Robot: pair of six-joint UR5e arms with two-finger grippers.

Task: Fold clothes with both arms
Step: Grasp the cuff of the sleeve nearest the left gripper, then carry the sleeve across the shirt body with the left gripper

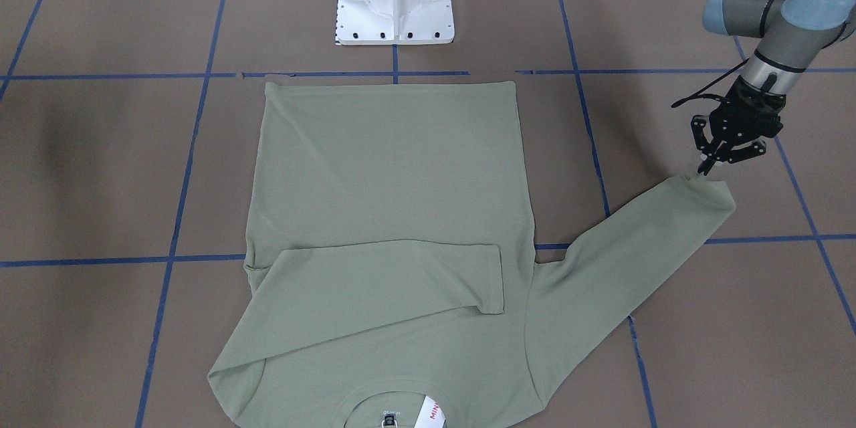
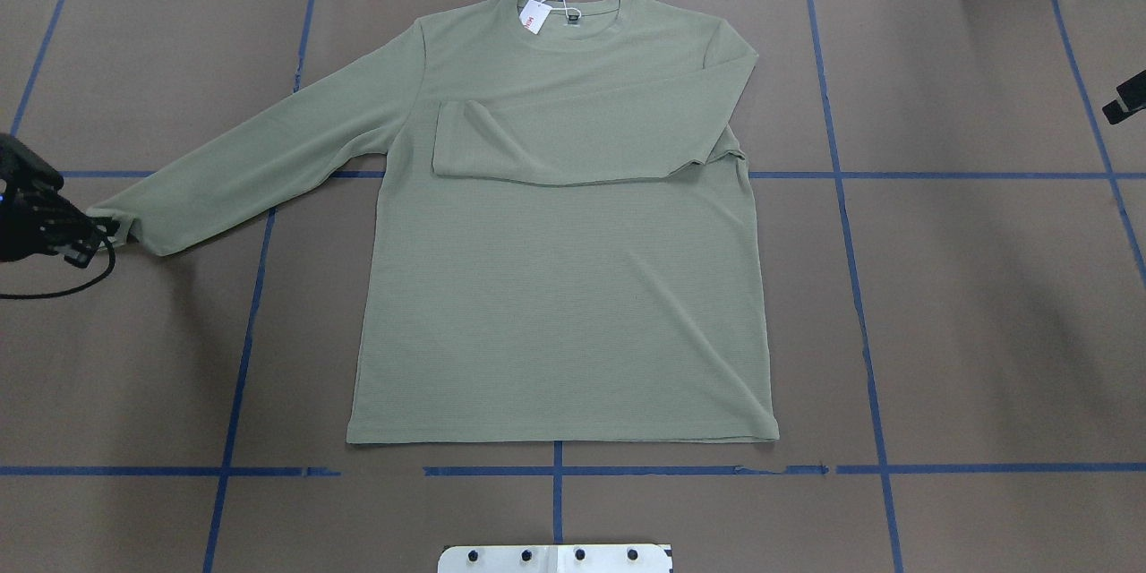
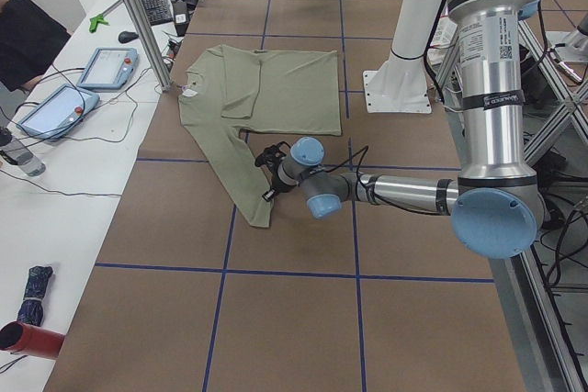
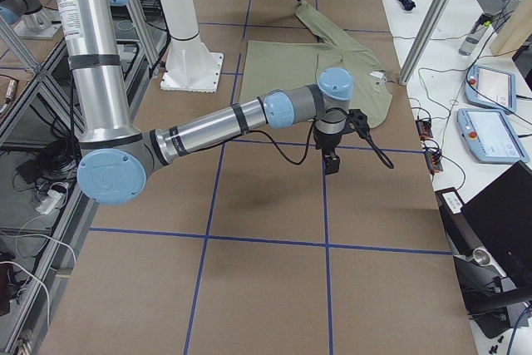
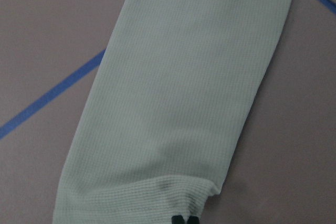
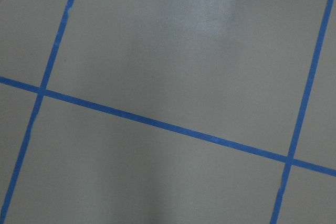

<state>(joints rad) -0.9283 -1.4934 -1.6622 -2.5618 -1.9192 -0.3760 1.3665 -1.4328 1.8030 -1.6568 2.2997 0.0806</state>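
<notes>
The sage-green shirt (image 2: 564, 286) lies flat, front up, with its collar at the table's far edge. Its white hang tag (image 2: 535, 16) sits at the neck. One sleeve is folded across the chest (image 2: 573, 152). The other sleeve (image 2: 260, 161) stretches out toward my left side. My left gripper (image 1: 705, 171) is at that sleeve's cuff, and in the left wrist view its fingertips (image 5: 178, 220) sit together on the cuff edge. My right gripper (image 4: 331, 160) hovers over bare table, off the shirt. Its wrist view shows no fingers, so I cannot tell whether it is open or shut.
The white pedestal base (image 1: 394, 0) stands at the near edge by the shirt's hem. Blue tape lines (image 2: 850, 175) grid the brown table. A side bench with tablets (image 3: 106, 66), cables and an aluminium post (image 3: 138, 16) borders the collar side, with a person (image 3: 28, 34) beside it.
</notes>
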